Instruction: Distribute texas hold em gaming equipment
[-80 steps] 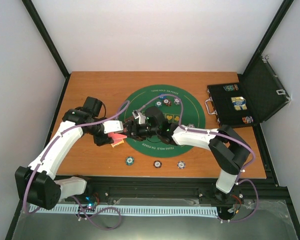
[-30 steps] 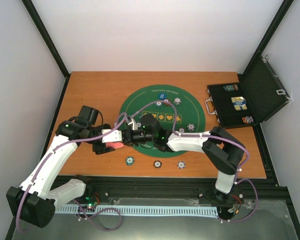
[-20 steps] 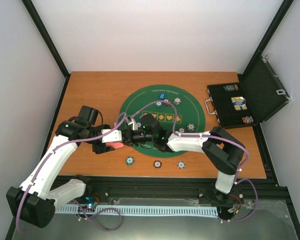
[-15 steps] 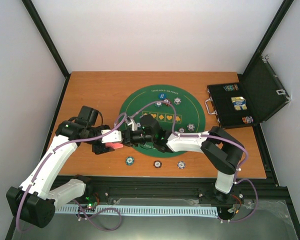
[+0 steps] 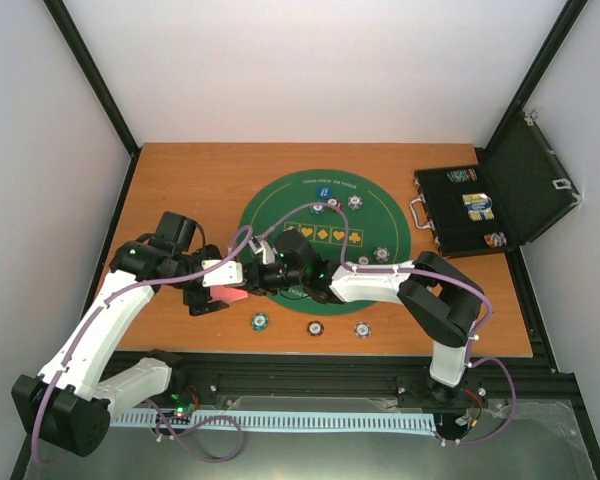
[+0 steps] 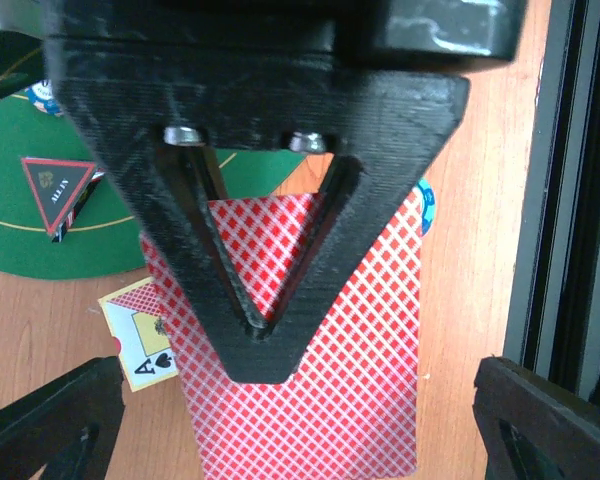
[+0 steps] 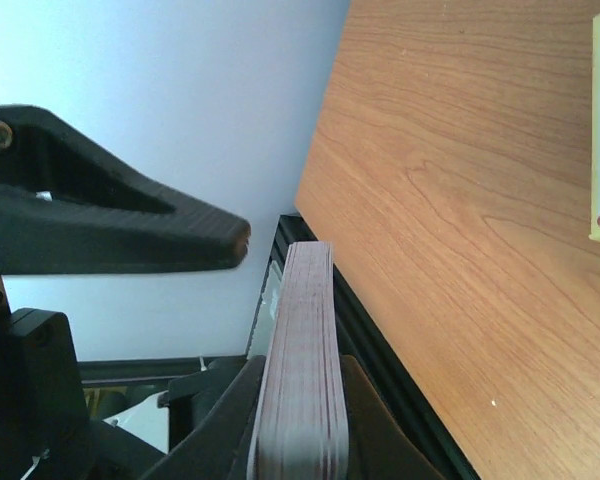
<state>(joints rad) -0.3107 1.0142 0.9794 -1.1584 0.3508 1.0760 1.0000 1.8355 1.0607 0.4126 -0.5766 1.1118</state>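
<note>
In the left wrist view a pink-red-backed deck of cards [image 6: 320,390] hangs well above the wood, pinched by a black V-shaped finger [image 6: 270,250] of my right gripper [image 5: 256,274]. My left gripper [image 6: 295,380] stands wide open around that deck, its fingers [image 6: 50,425] at the bottom corners. The right wrist view shows the deck [image 7: 300,380] edge-on, with my right gripper [image 7: 300,395] shut on it. A card box with an ace of spades [image 6: 140,340] printed on it lies on the table beside the deck. A black triangular ALL IN marker [image 6: 55,190] sits on the green mat [image 6: 40,240].
Three striped chips [image 5: 261,320] [image 5: 314,326] [image 5: 362,328] lie in a row near the front edge. More chips [image 5: 354,201] rest on the green mat [image 5: 385,225]. The open black case [image 5: 480,210] stands at the right. A black rail [image 6: 565,200] runs along the table's near edge.
My left gripper closed briefly and has opened wide. Since the earliest frame both grippers have moved toward the near left edge of the mat. The right gripper keeps the deck.
</note>
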